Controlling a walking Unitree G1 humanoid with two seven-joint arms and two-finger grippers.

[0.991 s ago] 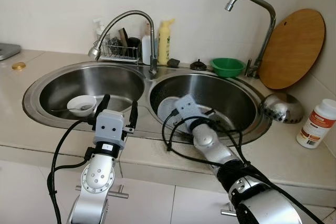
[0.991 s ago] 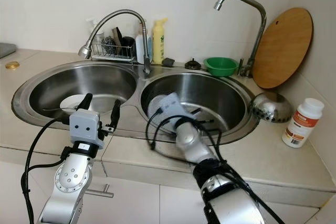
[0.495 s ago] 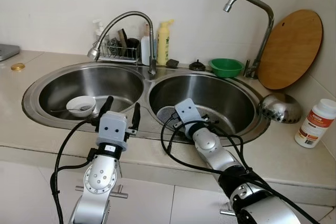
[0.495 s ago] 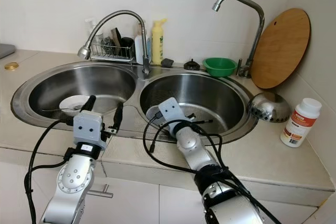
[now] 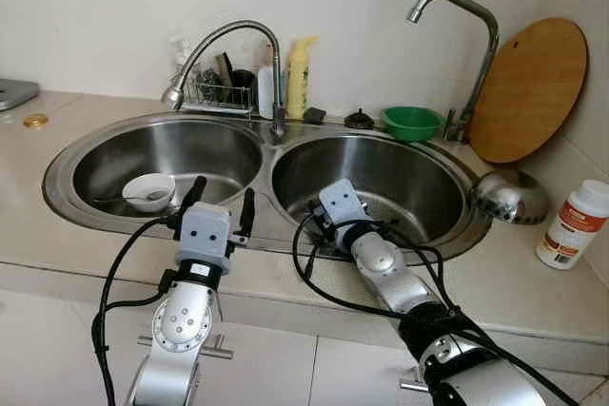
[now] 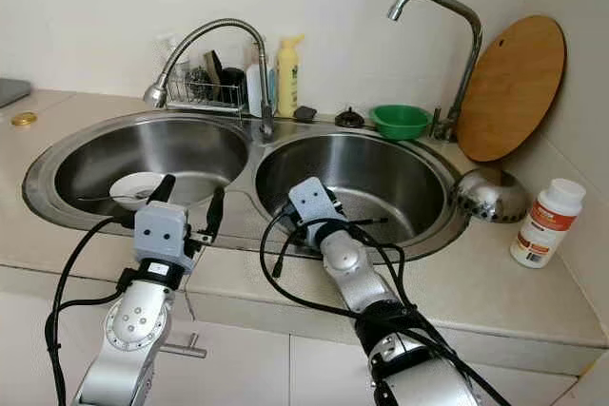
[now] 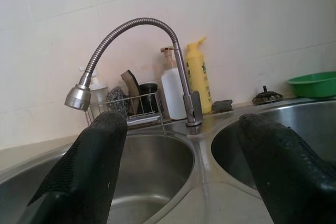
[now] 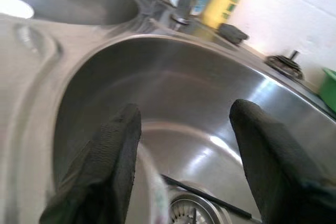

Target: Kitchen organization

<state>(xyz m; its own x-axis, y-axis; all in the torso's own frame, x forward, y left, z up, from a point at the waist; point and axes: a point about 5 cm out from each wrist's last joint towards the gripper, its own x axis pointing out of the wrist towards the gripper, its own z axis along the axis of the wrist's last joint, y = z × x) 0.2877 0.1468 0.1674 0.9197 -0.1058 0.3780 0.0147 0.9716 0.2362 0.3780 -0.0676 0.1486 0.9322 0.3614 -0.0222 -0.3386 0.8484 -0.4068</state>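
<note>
in left basin [image 5: 114, 154]: white bowl [image 5: 149, 190], just beyond spread left jaws [image 5: 221, 208].

Glossy steel sink [image 5: 285, 235], wooden board [image 5: 529, 87], seemingly plastic green bowl [image 5: 412, 122].

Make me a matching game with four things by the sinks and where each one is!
Things:
1. white bowl
2. green bowl
3. wooden cutting board
4. pill bottle

Places:
A. leaning on the wall behind the right tap
B. on the counter at the far right
C. inside the left sink
D. on the ledge behind the right sink

Pairs: 1-C, 2-D, 3-A, 4-B
</note>
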